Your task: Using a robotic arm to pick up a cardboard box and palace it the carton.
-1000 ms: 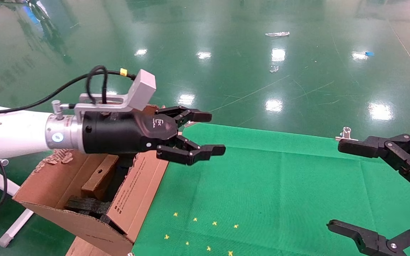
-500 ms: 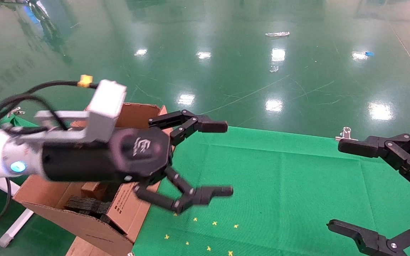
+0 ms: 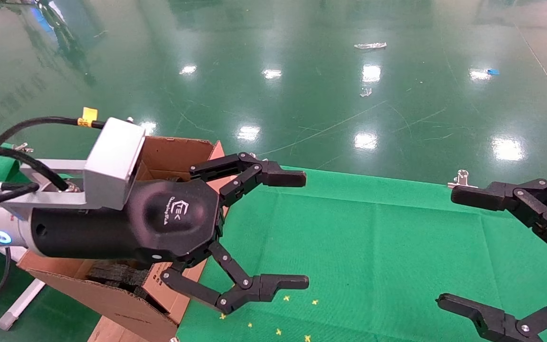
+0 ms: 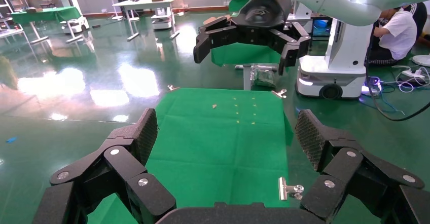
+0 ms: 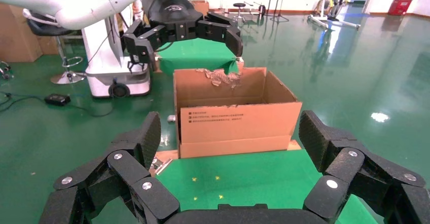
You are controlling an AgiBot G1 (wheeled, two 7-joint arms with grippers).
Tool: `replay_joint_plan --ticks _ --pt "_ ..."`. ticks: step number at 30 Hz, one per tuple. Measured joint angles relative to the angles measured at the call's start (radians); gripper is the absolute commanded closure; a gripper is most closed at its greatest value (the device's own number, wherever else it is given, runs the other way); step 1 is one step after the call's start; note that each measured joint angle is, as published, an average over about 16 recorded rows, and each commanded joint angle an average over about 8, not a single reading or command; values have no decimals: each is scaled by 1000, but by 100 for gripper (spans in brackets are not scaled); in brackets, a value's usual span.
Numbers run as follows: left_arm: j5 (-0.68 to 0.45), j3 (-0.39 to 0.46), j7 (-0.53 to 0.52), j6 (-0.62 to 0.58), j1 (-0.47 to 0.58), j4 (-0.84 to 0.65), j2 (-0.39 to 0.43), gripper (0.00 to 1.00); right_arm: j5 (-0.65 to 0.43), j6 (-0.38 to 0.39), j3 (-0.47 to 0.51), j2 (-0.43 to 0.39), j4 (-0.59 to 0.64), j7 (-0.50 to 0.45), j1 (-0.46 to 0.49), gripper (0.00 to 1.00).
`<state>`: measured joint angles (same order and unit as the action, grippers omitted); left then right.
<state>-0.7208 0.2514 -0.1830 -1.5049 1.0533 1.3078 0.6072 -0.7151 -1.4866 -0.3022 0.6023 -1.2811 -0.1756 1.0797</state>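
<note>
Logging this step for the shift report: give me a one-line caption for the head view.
Left gripper, open and empty, beside the carton over the green cloth; right gripper open at the right edge.

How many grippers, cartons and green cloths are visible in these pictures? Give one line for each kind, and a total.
Grippers: 2, the left gripper and the right gripper, both open and empty.
Cartons: several, the open carton and others in the background.
Green cloths: several, the green cloth on the work table and others on tables behind.
Total: more than 4

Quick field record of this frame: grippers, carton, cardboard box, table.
left gripper: open, empty, raised over the green cloth beside the carton
right gripper: open, empty, at the table's right edge
carton: open, at the table's left end, torn flap edge, black foam inside
cardboard box: not visible in any view; arm blocks the carton's interior
cloth: yellow marks only
</note>
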Motion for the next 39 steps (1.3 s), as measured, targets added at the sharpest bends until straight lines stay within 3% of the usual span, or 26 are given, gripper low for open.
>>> replay_joint_plan --ticks 39 --pt "-10 29 -5 10 21 -24 4 0 0 0 0 0 0 0 0 0"
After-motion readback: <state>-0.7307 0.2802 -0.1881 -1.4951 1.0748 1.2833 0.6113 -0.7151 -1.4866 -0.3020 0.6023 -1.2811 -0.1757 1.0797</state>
